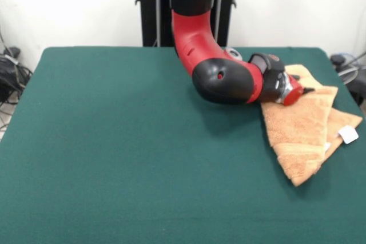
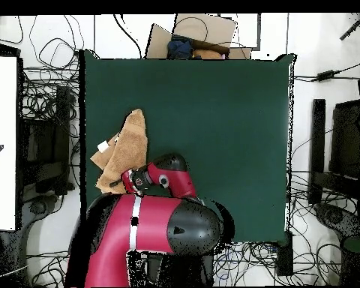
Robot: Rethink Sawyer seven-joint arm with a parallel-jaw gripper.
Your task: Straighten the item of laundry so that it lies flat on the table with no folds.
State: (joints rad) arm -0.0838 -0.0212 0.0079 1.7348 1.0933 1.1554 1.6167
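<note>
Front view: gripper (image 1: 302, 91) down low at the far-right part of the table (image 1: 114, 158), right at the upper edge of the towel (image 1: 303, 127), fingers in view and spread wide open, so no cloth is held. Towel doubled over itself near the table's right edge, long axis slanting from beside the claw toward the near right, white tag (image 1: 347, 134) on the lower layer peeking out at the far side from the arm. Likely calls for dragging the top layer away along that slant.
</note>
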